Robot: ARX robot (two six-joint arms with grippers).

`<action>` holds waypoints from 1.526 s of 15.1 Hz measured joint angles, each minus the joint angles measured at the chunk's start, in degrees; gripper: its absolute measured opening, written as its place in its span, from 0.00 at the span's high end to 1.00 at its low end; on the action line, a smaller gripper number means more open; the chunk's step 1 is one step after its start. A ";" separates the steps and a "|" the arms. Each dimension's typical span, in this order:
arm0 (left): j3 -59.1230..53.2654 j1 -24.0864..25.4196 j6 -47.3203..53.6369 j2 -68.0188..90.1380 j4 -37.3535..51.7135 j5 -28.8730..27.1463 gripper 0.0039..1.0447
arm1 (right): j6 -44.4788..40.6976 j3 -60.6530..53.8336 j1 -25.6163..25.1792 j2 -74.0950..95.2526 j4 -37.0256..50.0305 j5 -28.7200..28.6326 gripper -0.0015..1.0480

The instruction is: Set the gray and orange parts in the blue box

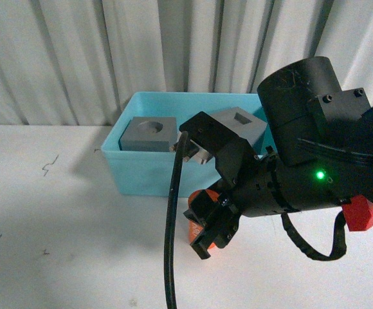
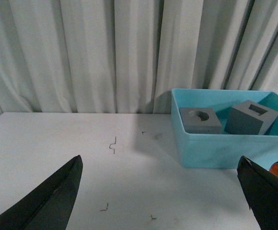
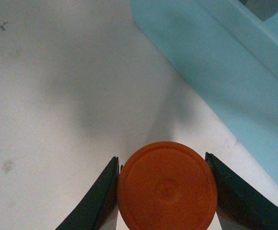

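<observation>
The blue box (image 1: 141, 170) stands at the back of the white table. Two gray cubes lie inside it: one with a round recess (image 1: 149, 133) and one with a square recess (image 1: 241, 125). Both show in the left wrist view (image 2: 200, 120) (image 2: 250, 117) inside the box (image 2: 215, 151). My right gripper (image 1: 207, 225) is shut on the orange cylinder (image 1: 204, 199) just in front of the box's near wall. In the right wrist view the cylinder's round end (image 3: 167, 187) sits between the two fingers, beside the box wall (image 3: 235, 81). My left gripper (image 2: 163, 191) is open and empty over the table.
White curtains hang behind the table. The right arm's black cable (image 1: 172, 244) hangs in front of the box. A red part (image 1: 361, 212) on the right arm shows at the right. Small dark marks (image 2: 112, 143) dot the table left of the box.
</observation>
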 joint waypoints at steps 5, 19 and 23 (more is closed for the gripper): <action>0.00 0.00 0.00 0.00 0.00 0.00 0.06 | 12.00 -7.72 -2.89 -21.75 9.55 -0.09 0.54; 0.00 0.00 0.00 0.00 0.00 0.00 0.06 | 20.96 18.88 -3.32 8.00 12.98 13.11 0.55; 0.00 0.00 0.00 0.00 0.02 -0.02 0.06 | 21.97 22.71 -2.16 11.02 11.93 13.38 0.55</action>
